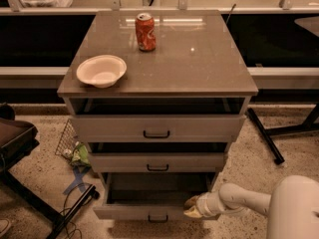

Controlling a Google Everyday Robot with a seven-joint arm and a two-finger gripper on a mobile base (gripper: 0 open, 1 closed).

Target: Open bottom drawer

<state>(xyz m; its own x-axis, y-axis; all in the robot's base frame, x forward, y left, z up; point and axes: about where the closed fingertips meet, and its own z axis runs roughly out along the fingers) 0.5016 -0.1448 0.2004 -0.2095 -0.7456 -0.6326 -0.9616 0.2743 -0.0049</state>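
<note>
The bottom drawer (144,211) is the lowest of three grey-beige drawers in the cabinet. It stands pulled out, with its grey inside showing and a small black bar handle (157,218) on its flat front. My gripper (191,206) comes in from the lower right on a white arm (244,199). It sits at the top edge of the bottom drawer's front, right of the handle. The middle drawer (157,162) and the top drawer (157,127) are each slightly out.
On the cabinet top (199,63) stand a red soda can (145,32) and a white bowl (101,70). A wire basket with trash (72,148) lies on the floor at left, beside black stand legs and cables (75,208). A black leg (264,136) crosses the floor at right.
</note>
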